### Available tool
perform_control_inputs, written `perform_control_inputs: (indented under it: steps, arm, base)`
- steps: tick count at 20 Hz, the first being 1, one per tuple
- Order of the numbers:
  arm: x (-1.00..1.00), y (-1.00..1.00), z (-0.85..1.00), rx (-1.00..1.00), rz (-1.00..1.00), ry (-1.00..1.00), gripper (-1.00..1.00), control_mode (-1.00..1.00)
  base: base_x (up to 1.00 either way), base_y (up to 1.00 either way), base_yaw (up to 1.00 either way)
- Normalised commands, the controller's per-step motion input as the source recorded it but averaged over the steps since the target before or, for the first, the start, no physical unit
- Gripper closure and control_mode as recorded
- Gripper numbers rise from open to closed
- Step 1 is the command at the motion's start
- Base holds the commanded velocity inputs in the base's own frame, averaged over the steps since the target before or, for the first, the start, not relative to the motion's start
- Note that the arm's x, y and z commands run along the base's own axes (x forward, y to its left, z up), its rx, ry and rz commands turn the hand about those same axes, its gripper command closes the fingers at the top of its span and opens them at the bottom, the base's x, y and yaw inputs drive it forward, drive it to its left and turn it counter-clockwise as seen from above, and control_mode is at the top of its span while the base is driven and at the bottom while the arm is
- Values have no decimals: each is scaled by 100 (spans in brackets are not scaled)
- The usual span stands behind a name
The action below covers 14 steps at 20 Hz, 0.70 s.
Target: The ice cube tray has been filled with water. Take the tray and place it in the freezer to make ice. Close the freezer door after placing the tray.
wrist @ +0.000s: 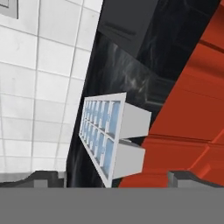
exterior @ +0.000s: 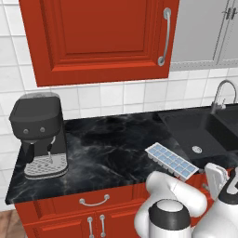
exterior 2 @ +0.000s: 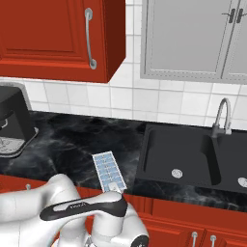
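The ice cube tray (exterior: 170,161) lies flat on the counter (exterior: 107,148) at its front edge, set at a slant, just left of the sink (exterior: 204,130), which is sunk into the counter's right part with the tap (exterior: 222,93) behind it at the back edge. The coffee machine (exterior: 39,132) stands at the counter's left end, well apart from the tray, under the wall cabinet (exterior: 100,37) that hangs above the tiled wall (exterior: 116,95). Below the counter's front edge sit a drawer (exterior: 93,201) and cabinet doors (exterior: 97,225), and the water (exterior 2: 111,171) sits in the tray's cells.
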Motion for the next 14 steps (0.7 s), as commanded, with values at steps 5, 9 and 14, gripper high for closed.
perform_control_inputs:
  steps: [5, 9, 14]
  arm:
    - [3, 0, -9, 0, 8, 0, -100, -100]
    - [7, 0, -6, 0, 7, 0, -100, -100]
    - [13, 0, -9, 0, 5, 0, -100, -100]
  base:
    - [0, 0, 0]
    - [0, 0, 0]
    - [0, 0, 0]
